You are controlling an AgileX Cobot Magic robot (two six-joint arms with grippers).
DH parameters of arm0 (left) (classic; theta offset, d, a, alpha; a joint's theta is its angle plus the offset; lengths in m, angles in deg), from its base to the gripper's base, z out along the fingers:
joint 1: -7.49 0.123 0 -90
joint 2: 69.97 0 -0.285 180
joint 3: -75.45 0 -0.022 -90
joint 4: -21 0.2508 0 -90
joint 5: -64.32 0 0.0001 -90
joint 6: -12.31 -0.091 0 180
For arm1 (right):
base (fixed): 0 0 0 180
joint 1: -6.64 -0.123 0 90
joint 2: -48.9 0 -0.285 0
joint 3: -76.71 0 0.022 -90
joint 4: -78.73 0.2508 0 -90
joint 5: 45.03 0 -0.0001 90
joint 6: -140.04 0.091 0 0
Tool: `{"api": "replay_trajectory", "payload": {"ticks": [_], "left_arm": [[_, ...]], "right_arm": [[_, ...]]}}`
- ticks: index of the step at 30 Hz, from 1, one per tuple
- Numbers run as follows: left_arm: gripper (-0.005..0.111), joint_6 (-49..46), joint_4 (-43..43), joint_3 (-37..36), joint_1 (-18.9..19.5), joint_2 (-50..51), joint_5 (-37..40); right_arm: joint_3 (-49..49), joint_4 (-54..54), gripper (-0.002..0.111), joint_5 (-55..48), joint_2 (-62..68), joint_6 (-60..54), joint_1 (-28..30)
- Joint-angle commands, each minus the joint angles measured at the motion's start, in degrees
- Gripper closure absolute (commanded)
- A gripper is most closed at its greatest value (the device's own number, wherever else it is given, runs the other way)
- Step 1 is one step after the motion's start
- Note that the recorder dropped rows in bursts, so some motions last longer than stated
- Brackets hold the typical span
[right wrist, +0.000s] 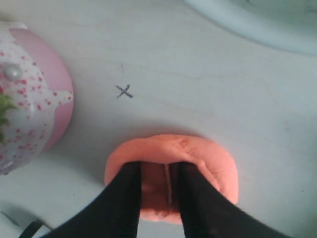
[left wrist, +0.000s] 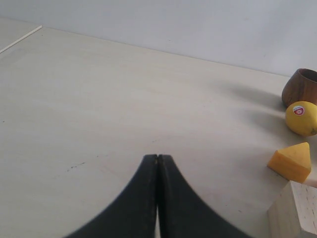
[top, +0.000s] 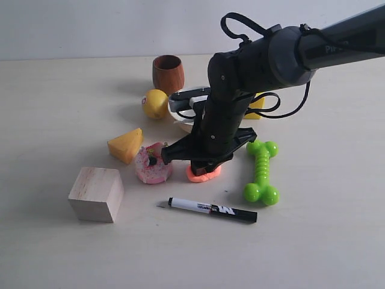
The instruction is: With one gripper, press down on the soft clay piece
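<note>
The soft clay piece point(top: 203, 175) is a flattened salmon-orange disc lying on the table between the pink cake toy point(top: 153, 165) and the green bone toy point(top: 262, 171). My right gripper point(top: 201, 165) stands straight down on it. In the right wrist view the clay point(right wrist: 198, 151) bulges up around the right gripper point(right wrist: 159, 166), whose two black fingers point(right wrist: 130, 173) are a little apart and sunk into its top, with a dented strip of clay between them. My left gripper point(left wrist: 157, 156) is shut and empty over bare table, far from the clay.
A cheese wedge point(top: 126, 144), wooden block point(top: 96, 194), yellow ball point(top: 155, 103) and wooden cup point(top: 168, 73) stand to the left. A black marker point(top: 212, 209) lies in front of the clay. A white dish rim point(right wrist: 257, 25) shows behind it.
</note>
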Motion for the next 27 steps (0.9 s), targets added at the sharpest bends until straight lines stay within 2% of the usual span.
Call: {"api": "replay_trajectory", "payload": {"ticks": [1, 10, 22, 27], "left_arm": [[0.107, -0.2, -0.4, -0.1, -0.3, -0.4, -0.1], [0.107, -0.2, -0.4, -0.1, -0.3, -0.4, -0.1], [0.107, -0.2, -0.4, -0.1, -0.3, -0.4, -0.1], [0.107, -0.2, -0.4, -0.1, -0.3, -0.4, -0.1]], "right_arm": [[0.3, -2.2, 0.080, -0.2, -1.0, -0.4, 0.2], [0.3, -2.2, 0.086, 0.5, -1.0, -0.4, 0.2], [0.3, -2.2, 0.087, 1.1, -1.0, -0.4, 0.2], [0.3, -2.2, 0.093, 1.3, -1.0, -0.4, 0.2]]}}
